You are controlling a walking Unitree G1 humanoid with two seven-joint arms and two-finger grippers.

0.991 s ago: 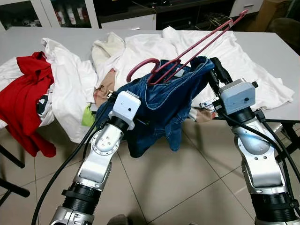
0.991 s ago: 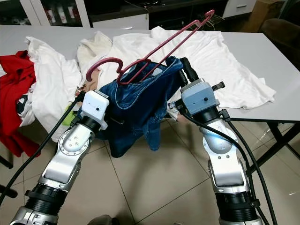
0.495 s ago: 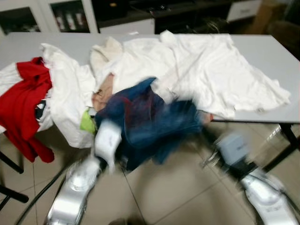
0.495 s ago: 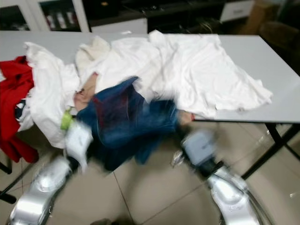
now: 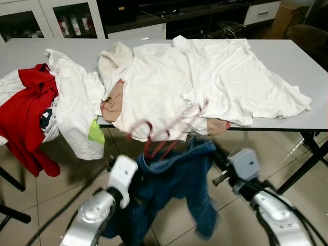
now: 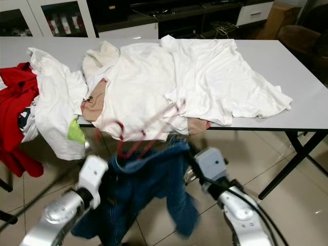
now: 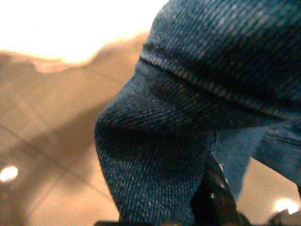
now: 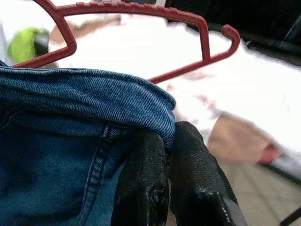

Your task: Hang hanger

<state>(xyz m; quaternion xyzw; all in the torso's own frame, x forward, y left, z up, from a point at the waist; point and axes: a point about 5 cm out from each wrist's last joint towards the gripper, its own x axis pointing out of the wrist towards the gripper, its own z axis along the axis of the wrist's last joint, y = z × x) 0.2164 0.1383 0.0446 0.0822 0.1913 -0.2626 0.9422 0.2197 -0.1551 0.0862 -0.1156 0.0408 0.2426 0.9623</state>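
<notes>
Denim hangs in front of the table's near edge: the blue jeans [image 5: 177, 177] are slung between both arms, low over the tiled floor [image 5: 46, 195], with the red hanger [image 5: 166, 128] threaded through their waistband and its hook curling up toward the white garments. The right gripper [image 8: 171, 141] is clamped on the waistband hem, its two black fingers [image 8: 197, 183] pressed together on the folded denim edge, with the hanger's red bar just past them. The left gripper [image 5: 115, 166] sits at the left side of the jeans; its wrist view gives only dark denim folds against a fingertip, so I cannot tell how its fingers stand. The grey table [image 5: 307, 66] runs wide across the view, its right end bare past the white shirt pile [image 5: 205, 77], whose hem drapes over the front edge; a red garment [image 5: 25, 118] spills off the left end. Open floor lies below and to the right, bounded by the black table leg [image 5: 305, 166]; a dark cabinet [image 5: 154, 13] stands behind the table. Compared with a second ago, the jeans and hanger have dropped from above table height to below the table edge, both arms have come down with them, and the hanger's long arm still points up over the shirts, though lower.
</notes>
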